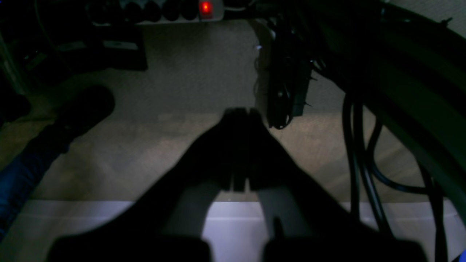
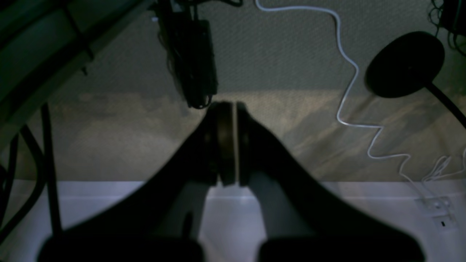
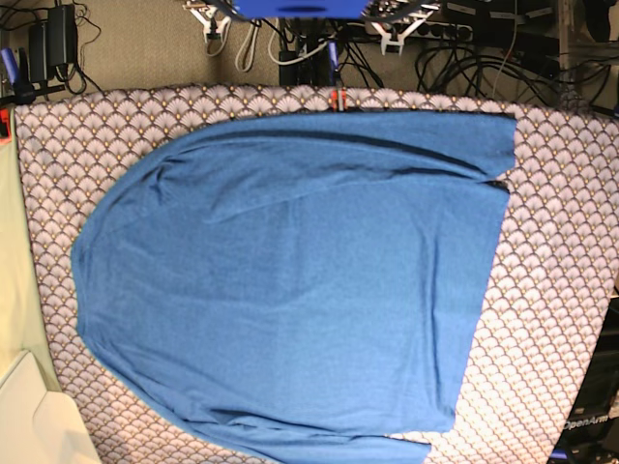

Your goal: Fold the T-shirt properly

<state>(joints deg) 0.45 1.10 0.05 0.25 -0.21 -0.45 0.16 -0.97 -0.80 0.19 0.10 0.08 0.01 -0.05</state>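
The T-shirt (image 3: pixel 290 290) is plain blue and lies spread flat on the scallop-patterned table cover (image 3: pixel 561 242) in the base view. It fills most of the cover, and one sleeve lies folded in along the far edge. Both grippers show at the top edge of the base view. In the left wrist view my left gripper (image 1: pixel 241 114) is shut with nothing in it, hanging over the carpet floor near a pale wall (image 1: pixel 233 218). The right wrist view has my right gripper (image 2: pixel 233 109) shut and empty too, also over the floor. The shirt is not in either wrist view.
A power strip with a red light (image 1: pixel 205 7), black cables (image 1: pixel 358 153) and a dark shoe with a blue trouser leg (image 1: pixel 22 174) are on the floor. A white cable (image 2: pixel 346 91) and a black round stand base (image 2: pixel 404 63) lie beyond the right gripper.
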